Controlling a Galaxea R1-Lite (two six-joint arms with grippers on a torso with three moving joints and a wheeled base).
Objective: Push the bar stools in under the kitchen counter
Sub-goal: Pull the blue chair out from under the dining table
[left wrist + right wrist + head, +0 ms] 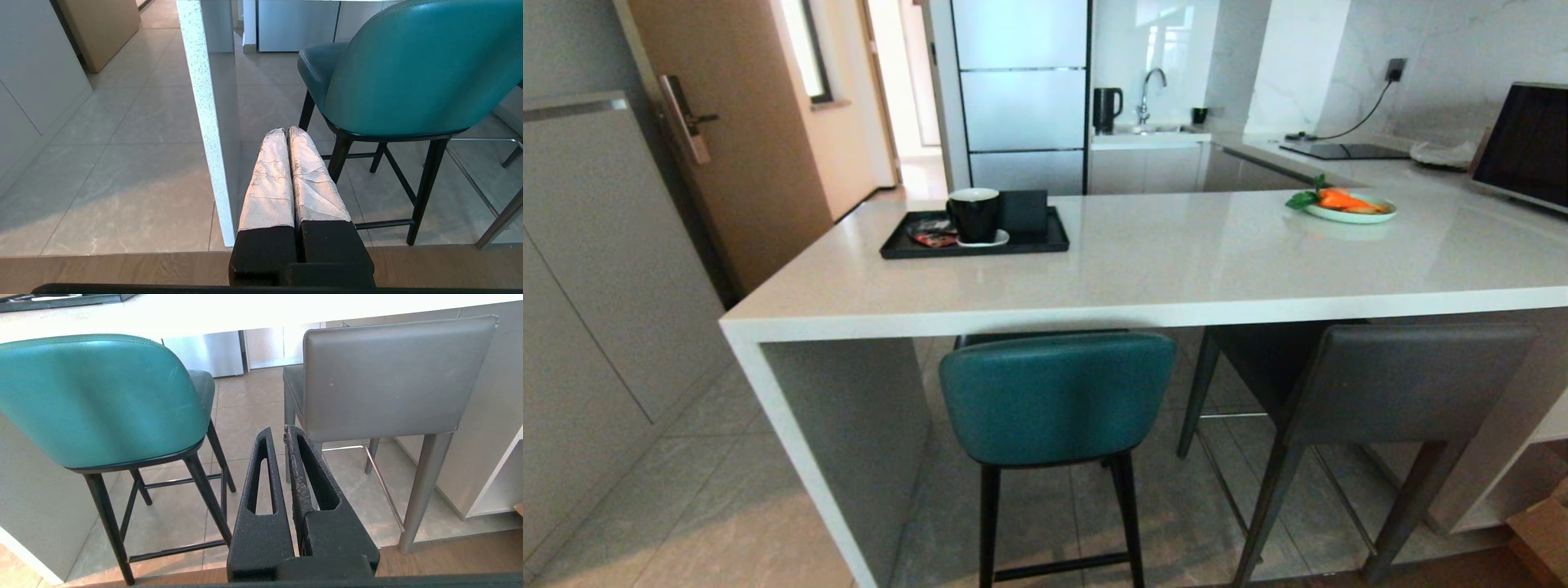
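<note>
Stools: teal stool (1055, 396) and grey stool (1405, 380) stand side by side, seats under the tabletop (1176, 269), backs just outside its edge.
Left gripper (286, 131): fingers together, holding nothing, near the teal stool and not touching it.
Right gripper (277, 433): fingers together, holding nothing, between both stool backs.
On tabletop: black tray (894, 245) with a mug (974, 214), plate of carrots (1347, 214).

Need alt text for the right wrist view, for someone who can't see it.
The right end effector, fingers together and holding nothing, hangs short of two stools at the white kitchen counter. The teal stool and the grey stool stand side by side, backs toward the camera, seats under the counter's edge.
</note>
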